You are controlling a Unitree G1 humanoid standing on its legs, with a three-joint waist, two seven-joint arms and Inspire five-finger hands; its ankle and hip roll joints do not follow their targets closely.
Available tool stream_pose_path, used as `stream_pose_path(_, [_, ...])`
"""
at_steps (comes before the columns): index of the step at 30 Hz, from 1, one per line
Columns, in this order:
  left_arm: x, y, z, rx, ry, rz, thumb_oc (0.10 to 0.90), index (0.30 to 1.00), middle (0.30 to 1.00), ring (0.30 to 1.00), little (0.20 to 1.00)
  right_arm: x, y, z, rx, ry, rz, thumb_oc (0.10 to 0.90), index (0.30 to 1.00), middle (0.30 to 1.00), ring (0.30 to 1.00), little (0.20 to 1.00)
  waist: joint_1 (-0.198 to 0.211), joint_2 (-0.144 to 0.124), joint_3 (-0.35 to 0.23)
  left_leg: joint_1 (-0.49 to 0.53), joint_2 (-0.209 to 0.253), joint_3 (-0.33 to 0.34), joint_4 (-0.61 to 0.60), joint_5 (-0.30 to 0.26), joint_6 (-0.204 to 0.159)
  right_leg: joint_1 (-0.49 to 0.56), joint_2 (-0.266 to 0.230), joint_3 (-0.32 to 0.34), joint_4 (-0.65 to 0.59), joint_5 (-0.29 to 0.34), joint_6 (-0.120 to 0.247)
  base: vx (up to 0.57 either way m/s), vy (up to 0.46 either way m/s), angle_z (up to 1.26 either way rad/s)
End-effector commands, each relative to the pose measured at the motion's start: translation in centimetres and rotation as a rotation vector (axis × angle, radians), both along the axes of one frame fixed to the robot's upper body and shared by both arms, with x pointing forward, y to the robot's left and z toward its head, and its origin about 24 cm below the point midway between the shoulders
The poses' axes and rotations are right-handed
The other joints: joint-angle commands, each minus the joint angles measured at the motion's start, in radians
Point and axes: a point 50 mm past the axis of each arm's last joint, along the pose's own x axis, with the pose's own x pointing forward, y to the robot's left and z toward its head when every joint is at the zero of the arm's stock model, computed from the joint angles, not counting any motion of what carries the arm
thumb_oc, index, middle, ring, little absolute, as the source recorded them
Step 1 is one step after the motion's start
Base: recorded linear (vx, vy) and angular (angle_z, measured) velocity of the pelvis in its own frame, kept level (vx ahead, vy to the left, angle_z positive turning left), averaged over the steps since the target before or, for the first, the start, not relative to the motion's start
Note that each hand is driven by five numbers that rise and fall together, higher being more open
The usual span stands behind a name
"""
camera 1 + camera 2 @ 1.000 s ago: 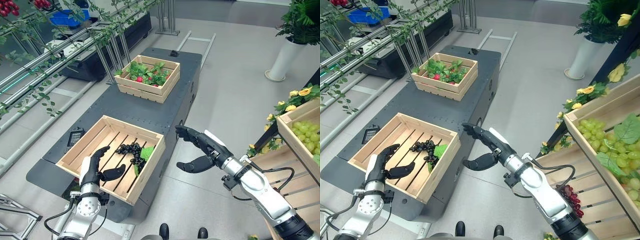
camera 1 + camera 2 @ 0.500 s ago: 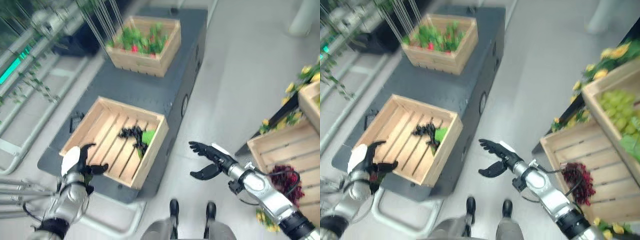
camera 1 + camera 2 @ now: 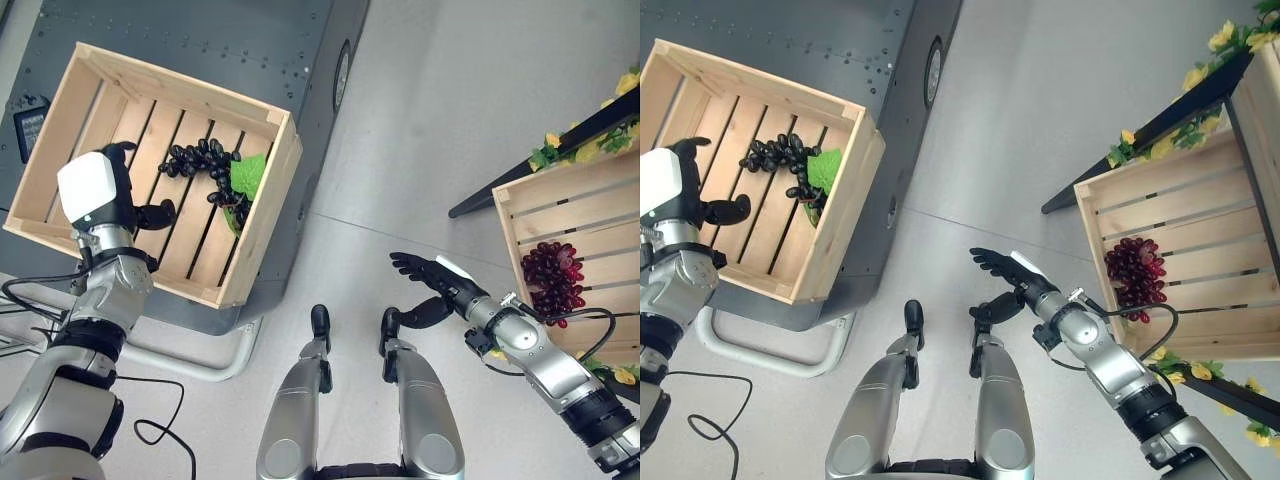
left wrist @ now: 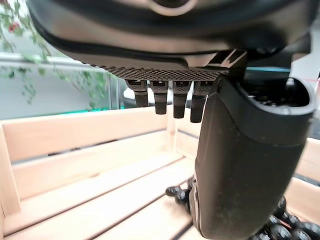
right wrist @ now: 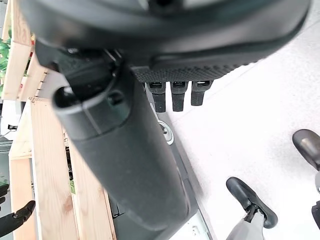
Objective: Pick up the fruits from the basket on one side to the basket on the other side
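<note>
A wooden crate [image 3: 268, 215] on the dark cart holds a bunch of black grapes [image 3: 200, 165] with a green leaf [image 3: 246, 176]. My left hand [image 3: 105, 195] hovers open over the crate's near left part, apart from the grapes; its wrist view shows the grapes [image 4: 280, 227] past the thumb. A second wooden crate [image 3: 520, 215] on the shelf at the right holds a bunch of red grapes [image 3: 552, 276]. My right hand [image 3: 432, 290] is open above the floor between the two crates, holding nothing.
The dark cart [image 3: 300, 40] carries the left crate and has a small black device [image 3: 28, 125] on its top. A dark shelf frame [image 3: 545, 140] with yellow flowers [image 3: 548, 148] stands at the right. Grey floor lies between cart and shelf.
The camera has tilted down, so the whole scene has shifted. My left hand has come down over the crate's near left part. My right hand stays open over the floor.
</note>
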Motion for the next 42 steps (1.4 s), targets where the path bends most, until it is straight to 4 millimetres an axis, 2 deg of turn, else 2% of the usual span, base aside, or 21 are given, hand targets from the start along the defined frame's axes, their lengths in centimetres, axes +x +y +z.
stream_pose_path(1, [-2.5,3.8,7.1,0.220,-0.214,0.198,0.800,0.900,0.900,0.900,0.900,-0.3,0.6,2.6,0.004,-0.153,0.069,0.800,0.900,0.900,0.900,0.900,-0.033,-0.028,-0.014,-0.051,-0.004,0.066,0.186,-0.124,0.013,-0.023,0.045,-0.011,0.070,-0.022,-0.041,-0.01,0.082,-0.01])
stream_pose_path(5, [-2.5,3.9,9.0,0.326,-0.200,0.238,0.800,0.900,0.900,0.900,0.900,-0.4,-0.1,2.6,-0.022,-0.148,0.060,0.800,0.900,0.900,0.900,0.900,-0.041,-0.035,-0.014,-0.101,0.007,0.070,0.233,-0.141,0.015,-0.071,0.044,-0.008,0.114,-0.033,-0.049,0.01,0.070,0.06])
stream_pose_path(9, [-2.4,3.3,11.1,0.545,-0.161,0.263,0.800,0.900,0.900,0.900,0.900,-0.1,-1.1,2.9,-0.051,-0.147,0.052,0.800,0.900,0.900,0.900,0.900,-0.053,-0.038,-0.014,-0.154,0.017,0.072,0.276,-0.155,0.019,-0.122,0.041,-0.006,0.151,-0.038,-0.056,0.02,0.073,-0.02])
stream_pose_path(10, [-2.2,2.7,12.2,0.632,-0.150,0.261,0.800,0.900,0.900,0.900,0.900,-0.1,-1.4,2.9,-0.059,-0.142,0.053,0.800,0.900,0.900,0.900,0.900,-0.056,-0.039,-0.014,-0.173,0.019,0.072,0.287,-0.158,0.020,-0.140,0.043,-0.004,0.159,-0.037,-0.057,0.03,0.087,0.00])
stream_pose_path(14, [-1.9,1.5,13.4,0.805,-0.139,0.218,0.800,0.900,0.900,0.900,0.900,-0.2,-1.9,3.0,-0.084,-0.133,0.060,0.800,0.900,0.900,0.900,0.900,-0.065,-0.040,-0.014,-0.200,0.024,0.078,0.302,-0.162,0.024,-0.171,0.045,0.001,0.168,-0.030,-0.057,0.02,0.063,-0.04])
stream_pose_path(17, [-1.7,0.5,13.9,0.851,-0.166,0.166,0.800,0.900,0.900,0.900,0.900,-0.3,-2.3,3.0,-0.090,-0.131,0.055,0.800,0.900,0.900,0.900,0.900,-0.071,-0.038,-0.014,-0.218,0.027,0.082,0.312,-0.166,0.025,-0.190,0.044,0.003,0.177,-0.029,-0.057,0.02,0.047,-0.11])
stream_pose_path(19, [-1.3,-0.3,13.9,0.887,-0.153,0.105,0.800,0.900,0.900,0.900,0.900,-0.4,-2.6,3.0,-0.094,-0.132,0.050,0.800,0.900,0.900,0.900,0.900,-0.074,-0.034,-0.014,-0.232,0.024,0.083,0.322,-0.169,0.028,-0.206,0.042,0.004,0.185,-0.028,-0.056,0.02,0.034,0.00])
stream_pose_path(23, [-0.9,-0.5,13.5,0.903,-0.085,0.066,0.800,0.900,0.900,0.900,0.900,-0.5,-2.7,3.2,-0.101,-0.140,0.047,0.800,0.900,0.900,0.900,0.900,-0.078,-0.030,-0.014,-0.240,0.022,0.085,0.325,-0.172,0.029,-0.214,0.042,0.006,0.183,-0.024,-0.053,0.00,0.007,-0.01])
stream_pose_path(25, [-0.7,-0.3,12.7,0.903,-0.004,0.047,0.800,0.900,0.900,0.900,0.900,-0.7,-2.9,2.9,-0.106,-0.129,0.043,0.800,0.900,0.900,0.900,0.900,-0.080,-0.026,-0.014,-0.218,0.020,0.077,0.331,-0.194,0.021,-0.193,0.044,0.011,0.187,-0.041,-0.042,0.07,0.036,-0.01])
stream_pose_path(26, [-0.6,0.3,12.1,0.877,0.086,0.058,0.800,0.900,0.900,0.900,0.900,-0.7,-3.2,3.1,-0.109,-0.128,0.036,0.800,0.900,0.900,0.900,0.900,-0.082,-0.023,-0.014,-0.215,0.017,0.078,0.327,-0.193,0.021,-0.190,0.046,0.013,0.180,-0.039,-0.040,0.02,0.035,-0.02])
stream_pose_path(27, [-0.6,0.3,12.3,0.876,0.087,0.056,0.800,0.900,0.900,0.900,0.900,-0.5,-3.3,3.4,-0.109,-0.138,0.034,0.800,0.900,0.900,0.900,0.900,-0.083,-0.023,-0.014,-0.237,0.019,0.087,0.324,-0.174,0.029,-0.211,0.044,0.009,0.176,-0.021,-0.049,-0.04,0.027,-0.03])
stream_pose_path(32, [-0.6,1.6,10.4,0.855,0.279,0.105,0.800,0.900,0.900,0.900,0.900,-0.3,-3.4,3.7,-0.097,-0.129,0.023,0.800,0.900,0.900,0.900,0.900,-0.085,-0.022,-0.014,-0.241,0.016,0.087,0.320,-0.171,0.025,-0.213,0.043,0.012,0.161,-0.014,-0.046,-0.01,0.006,-0.01])
stream_pose_path(35, [-0.5,2.5,9.6,0.785,0.454,0.148,0.800,0.900,0.900,0.900,0.900,-0.4,-3.7,3.9,-0.089,-0.136,0.015,0.800,0.900,0.900,0.900,0.900,-0.087,-0.023,-0.014,-0.241,0.016,0.087,0.316,-0.169,0.026,-0.213,0.043,0.008,0.159,-0.015,-0.046,0.00,0.000,0.00])
stream_pose_path(38, [-0.5,3.1,8.7,0.741,0.552,0.169,0.800,0.900,0.900,0.900,0.900,-0.3,-3.5,3.9,-0.081,-0.141,0.016,0.800,0.900,0.900,0.900,0.900,-0.085,-0.026,-0.014,-0.242,0.015,0.082,0.315,-0.168,0.025,-0.210,0.042,0.006,0.154,-0.015,-0.045,0.00,0.000,0.00])
stream_pose_path(42, [-0.2,2.9,8.4,0.754,0.586,0.147,0.800,0.900,0.900,0.900,0.900,0.0,-3.2,4.2,-0.080,-0.150,0.024,0.800,0.900,0.900,0.900,0.900,-0.083,-0.032,-0.014,-0.249,0.015,0.082,0.310,-0.165,0.023,-0.213,0.041,-0.001,0.150,-0.014,-0.046,-0.02,-0.004,-0.01])
